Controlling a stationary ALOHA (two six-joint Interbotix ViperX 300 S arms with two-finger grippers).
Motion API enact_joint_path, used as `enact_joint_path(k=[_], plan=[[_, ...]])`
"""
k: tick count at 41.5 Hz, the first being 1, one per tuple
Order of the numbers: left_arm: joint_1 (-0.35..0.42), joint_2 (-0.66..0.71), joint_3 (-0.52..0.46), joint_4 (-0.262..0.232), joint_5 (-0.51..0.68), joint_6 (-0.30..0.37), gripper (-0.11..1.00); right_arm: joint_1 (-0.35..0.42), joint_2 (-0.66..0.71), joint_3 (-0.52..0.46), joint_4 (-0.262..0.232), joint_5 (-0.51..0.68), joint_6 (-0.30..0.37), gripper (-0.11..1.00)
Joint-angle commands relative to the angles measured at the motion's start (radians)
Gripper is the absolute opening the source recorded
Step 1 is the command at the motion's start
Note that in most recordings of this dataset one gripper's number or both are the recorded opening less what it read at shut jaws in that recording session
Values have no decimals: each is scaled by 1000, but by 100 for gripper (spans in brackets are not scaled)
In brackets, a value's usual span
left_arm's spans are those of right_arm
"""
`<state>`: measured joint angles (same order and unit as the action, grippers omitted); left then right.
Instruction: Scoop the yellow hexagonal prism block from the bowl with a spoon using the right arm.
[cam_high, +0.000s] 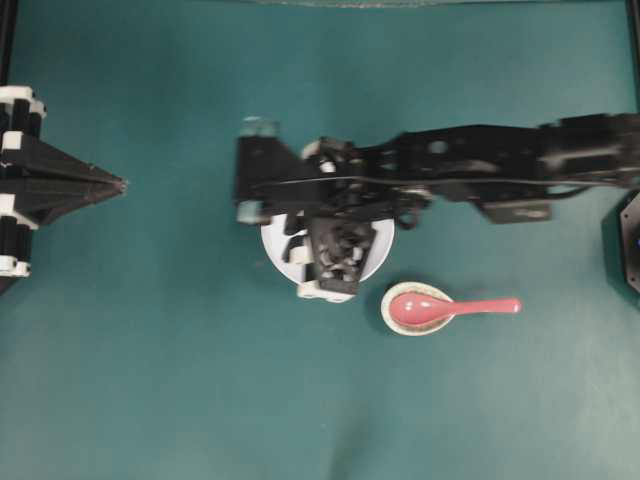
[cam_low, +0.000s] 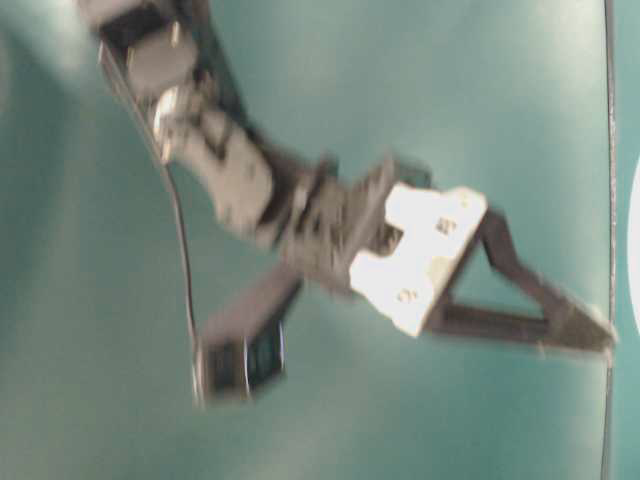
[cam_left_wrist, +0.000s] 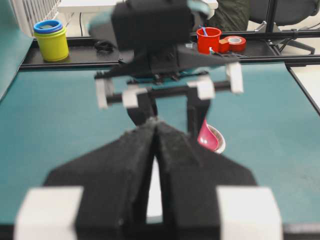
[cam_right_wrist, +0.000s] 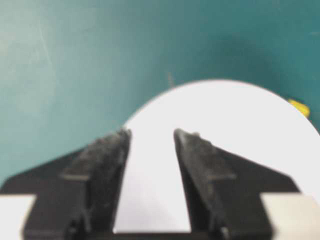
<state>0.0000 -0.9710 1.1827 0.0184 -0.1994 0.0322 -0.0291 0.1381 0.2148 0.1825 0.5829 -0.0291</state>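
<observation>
Lower right of centre in the overhead view: glossy pink-red ceramic soup spoon (cam_high: 440, 307), stiff, slippery, breakable; best taken mid-handle. Right claw (cam_right_wrist: 150, 135) open, empty over round white bowl (cam_right_wrist: 235, 120); tiny yellow block (cam_right_wrist: 299, 107) at bowl's edge.

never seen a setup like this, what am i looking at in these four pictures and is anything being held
Two black robot arms share a teal table. One picture looks down from above, one from table level (blurred), and one from a camera on each wrist. From above, the right arm reaches over the white bowl, its right gripper empty with jaws apart. The left gripper sits parked at the table's left edge, jaws together, also empty. A pink-red spoon lies untouched, its scoop on a small oval rest. The yellow block shows at the bowl's edge in the right wrist view.
</observation>
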Motion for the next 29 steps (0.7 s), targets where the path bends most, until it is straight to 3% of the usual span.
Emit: enact_joint_path(k=[1, 13, 22, 29], plan=[[0, 11, -15, 3, -5, 0, 0, -14, -101, 95, 3, -78, 25, 46], [2, 11, -15, 3, -5, 0, 0, -78, -244, 302, -6, -126, 265, 46], [2, 12, -15, 3, -5, 0, 0, -106, -255, 334, -43, -71, 437, 46], [2, 12, -15, 2, -6, 0, 0, -120, -222, 337, -86, -35, 609, 46]])
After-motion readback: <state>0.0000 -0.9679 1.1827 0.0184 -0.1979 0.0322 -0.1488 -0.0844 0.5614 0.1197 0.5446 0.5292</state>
